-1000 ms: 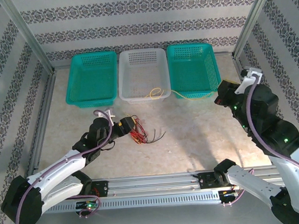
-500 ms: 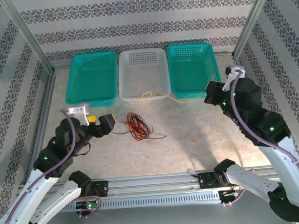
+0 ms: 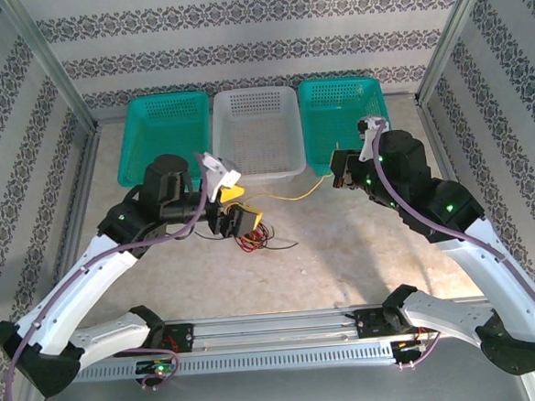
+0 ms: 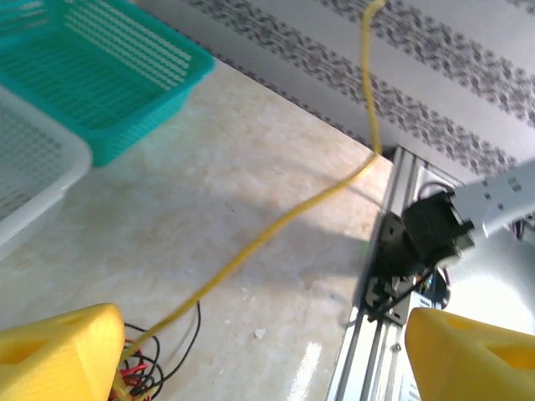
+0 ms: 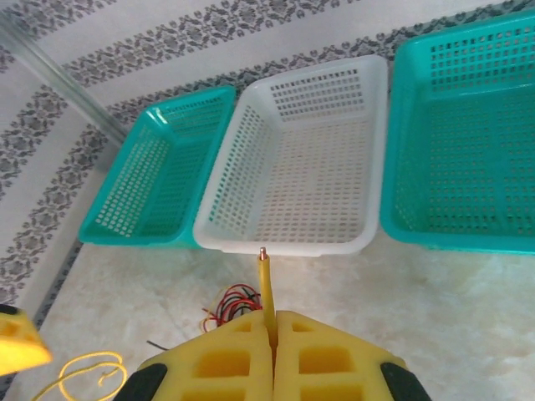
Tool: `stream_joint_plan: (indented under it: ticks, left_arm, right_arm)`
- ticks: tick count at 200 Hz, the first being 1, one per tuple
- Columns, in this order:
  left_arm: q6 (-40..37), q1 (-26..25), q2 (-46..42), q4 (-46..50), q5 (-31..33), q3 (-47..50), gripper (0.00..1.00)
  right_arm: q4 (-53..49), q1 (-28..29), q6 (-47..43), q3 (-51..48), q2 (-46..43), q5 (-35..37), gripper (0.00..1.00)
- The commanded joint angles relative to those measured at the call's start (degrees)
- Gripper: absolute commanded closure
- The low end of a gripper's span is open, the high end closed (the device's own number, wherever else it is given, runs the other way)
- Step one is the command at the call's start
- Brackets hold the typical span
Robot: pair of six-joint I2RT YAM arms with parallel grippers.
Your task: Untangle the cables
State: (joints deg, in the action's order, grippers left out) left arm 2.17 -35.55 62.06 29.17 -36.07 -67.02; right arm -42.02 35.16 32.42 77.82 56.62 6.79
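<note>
A tangle of thin red and black cables [image 3: 252, 239] lies on the table in front of the white basket. My left gripper [image 3: 236, 218] hovers over it, open, its yellow fingers [image 4: 58, 355] wide apart with nothing between them. In the left wrist view the tangle [image 4: 140, 372] sits beside the left finger. A yellow cable [image 3: 296, 195] stretches from the tangle to my right gripper [image 3: 338, 172]. The right gripper [image 5: 273, 330] is shut on the yellow cable [image 5: 266, 284], whose bare copper tip pokes out ahead of the pads.
Three baskets stand in a row at the back: teal [image 3: 164, 139], white [image 3: 256, 128], teal [image 3: 344, 117]. An aluminium rail [image 3: 276, 328] runs along the near edge. Metal frame posts stand at both back corners.
The left arm swung from the left side in over the tangle. The right gripper moved left, and the yellow cable left the white basket's front edge and now hangs between gripper and tangle.
</note>
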Motion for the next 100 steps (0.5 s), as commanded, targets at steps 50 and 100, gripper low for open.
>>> stream_joint_plan:
  ticks: [50,100]
  left_arm:
    - [-12.53,-5.82,4.08,-2.77,2.07,-1.78,0.40]
    - [-11.07,-6.29,1.87,-8.93,2.58,2.77,0.99]
  right_arm:
    - [5.52,0.98,1.69,0.88,2.22,-5.83,1.00]
    - [6.89,0.19,2.23,1.97,3.27,-5.79,1.00]
